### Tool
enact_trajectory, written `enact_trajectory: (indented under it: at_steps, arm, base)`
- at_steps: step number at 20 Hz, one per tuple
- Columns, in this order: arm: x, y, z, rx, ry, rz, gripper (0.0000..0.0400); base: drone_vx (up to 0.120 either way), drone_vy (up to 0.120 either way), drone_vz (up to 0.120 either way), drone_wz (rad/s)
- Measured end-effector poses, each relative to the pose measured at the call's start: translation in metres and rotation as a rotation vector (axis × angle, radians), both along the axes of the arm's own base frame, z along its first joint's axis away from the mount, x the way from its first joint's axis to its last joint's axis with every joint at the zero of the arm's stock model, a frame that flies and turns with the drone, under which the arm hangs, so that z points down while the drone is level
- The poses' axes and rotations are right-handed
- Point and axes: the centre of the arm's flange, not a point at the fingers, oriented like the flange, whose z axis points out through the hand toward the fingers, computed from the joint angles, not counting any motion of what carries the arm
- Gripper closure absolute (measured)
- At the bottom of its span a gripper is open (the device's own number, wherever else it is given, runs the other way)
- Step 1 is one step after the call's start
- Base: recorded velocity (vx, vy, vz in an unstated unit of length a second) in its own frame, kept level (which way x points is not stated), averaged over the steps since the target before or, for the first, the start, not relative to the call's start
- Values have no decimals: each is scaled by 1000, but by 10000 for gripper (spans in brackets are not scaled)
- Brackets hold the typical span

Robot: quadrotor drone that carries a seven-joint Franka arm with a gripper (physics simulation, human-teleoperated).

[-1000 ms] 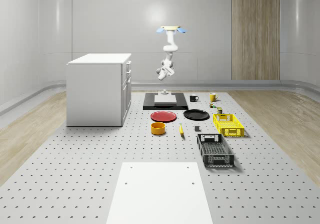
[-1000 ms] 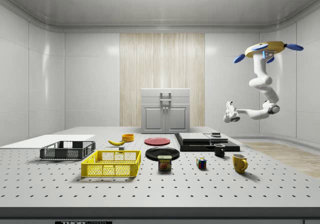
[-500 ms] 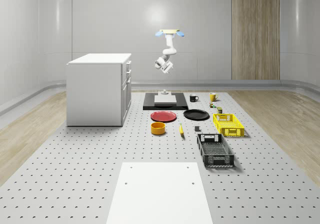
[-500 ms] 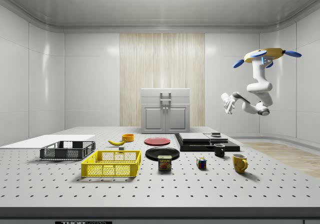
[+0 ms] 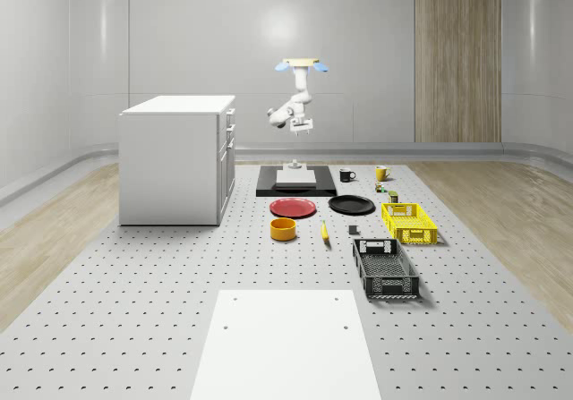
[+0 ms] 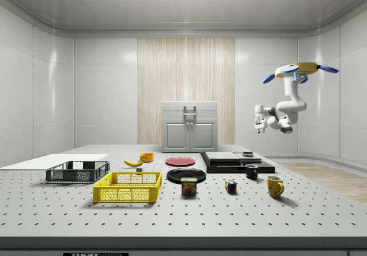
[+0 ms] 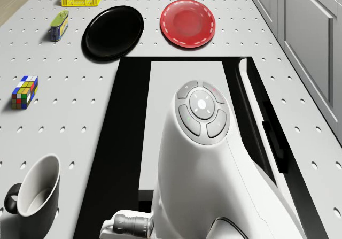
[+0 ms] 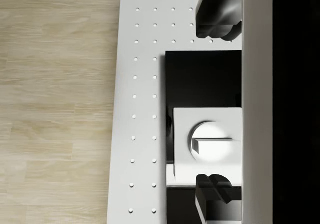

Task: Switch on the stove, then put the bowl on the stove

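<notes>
The drone hovers high above the far end of the bench, over the far edge of the stove. Its arm folds down and forward, and the claw hangs in the air well above the stove, touching nothing. In the wrist view the claw points down with its two dark fingers spread wide apart — released, with nothing between them — and the round white knob on its square plate lies below the gap.

The stove is a flat black slab with a pale panel down its middle. The bowl, orange-yellow, stands on the bench well short of the stove; in the whole-scene view it sits at about 6 o'clock from the red plate. A black plate lies at 3 o'clock of the red one. Near the stove's right edge stand a black mug and a yellow mug — both apart from it. A white cabinet stands at the stove's 9 o'clock.
</notes>
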Motion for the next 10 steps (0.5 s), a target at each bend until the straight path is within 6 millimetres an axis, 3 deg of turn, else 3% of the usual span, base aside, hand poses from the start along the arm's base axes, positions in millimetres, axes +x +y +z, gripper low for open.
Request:
enact_trajectory:
  at_steps: [10]
  arm:
    - [0, -9, -1, -95, 3, -2, 0]
  base:
    - [120, 0, -120, 0]
